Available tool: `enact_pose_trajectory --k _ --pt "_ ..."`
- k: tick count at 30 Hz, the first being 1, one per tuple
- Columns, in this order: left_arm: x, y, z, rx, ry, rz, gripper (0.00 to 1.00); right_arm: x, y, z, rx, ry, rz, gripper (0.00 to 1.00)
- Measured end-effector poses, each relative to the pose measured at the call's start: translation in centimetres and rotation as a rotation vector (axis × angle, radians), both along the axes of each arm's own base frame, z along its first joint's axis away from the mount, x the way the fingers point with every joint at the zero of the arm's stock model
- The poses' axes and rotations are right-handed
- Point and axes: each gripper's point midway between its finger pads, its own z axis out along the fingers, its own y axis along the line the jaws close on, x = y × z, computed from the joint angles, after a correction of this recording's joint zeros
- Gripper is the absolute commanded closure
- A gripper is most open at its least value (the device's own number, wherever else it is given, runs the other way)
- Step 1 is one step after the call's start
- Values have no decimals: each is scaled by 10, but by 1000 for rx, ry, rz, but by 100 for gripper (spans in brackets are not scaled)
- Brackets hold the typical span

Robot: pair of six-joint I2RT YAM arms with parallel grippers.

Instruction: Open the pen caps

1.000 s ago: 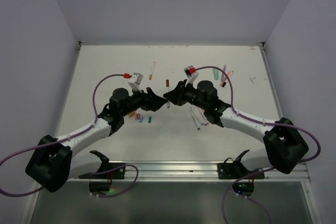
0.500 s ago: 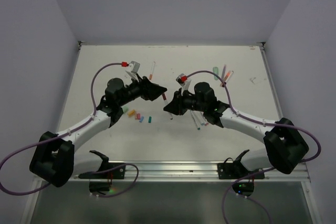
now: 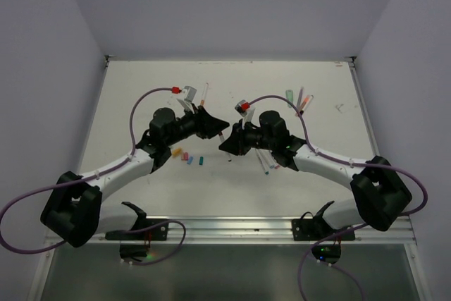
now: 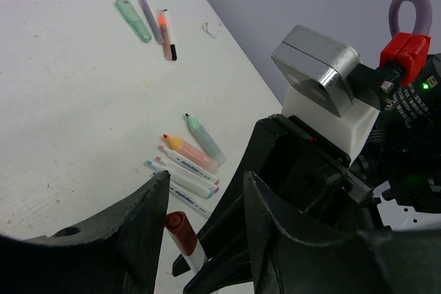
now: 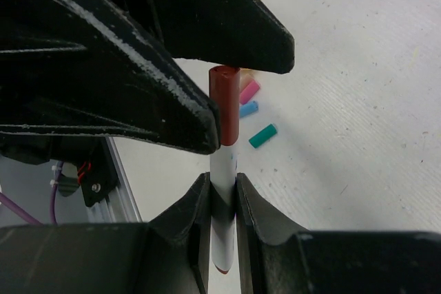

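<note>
Right pincer (image 5: 222,187) clamps the pen (image 5: 223,163); red cap (image 5: 224,105) sits inside the left pincer (image 4: 207,180), jaws apart

Dark red cap (image 4: 178,226) on a white pen (image 4: 196,259) between the left tool's (image 4: 207,182) parted jaws

We record one white-barrelled pen (image 5: 223,160) held clear of the desk (image 5: 358,67), its dark red cap (image 5: 224,105) still fitted. A pink cap (image 5: 249,91), a blue cap (image 5: 249,109) and a teal cap (image 5: 262,135) lie loose, close together, on the desk. Several more pens (image 4: 187,163) lie side by side further off.
</note>
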Motion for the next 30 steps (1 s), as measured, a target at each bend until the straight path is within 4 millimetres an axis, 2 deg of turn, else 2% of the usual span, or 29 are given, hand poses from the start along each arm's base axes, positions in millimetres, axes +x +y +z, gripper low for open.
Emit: enact_pose_trajectory --k 9,15,21,23,24,27,28,30 --pt "6 2 -10 16 40 60 53 2 2 4 16 -10 -5 100" --pt "8 3 -16 26 65 76 60 3 2 6 23 -14 -7 100" --pt "2 -3 -16 22 74 62 73 4 3 9 34 -11 -11 100" --pt "2 -4 -16 23 73 66 81 4 4 9 38 -12 -12 100" --pt "3 -3 -17 24 72 72 81 4 4 10 41 -12 -13 100" --pt "4 -4 -15 20 70 77 93 4 4 11 43 -15 -14 100" --pt "4 -4 -15 20 68 79 100 5 4 11 43 -15 -15 100" --pt "5 -3 -16 20 69 88 100 5 4 11 42 -16 -19 100"
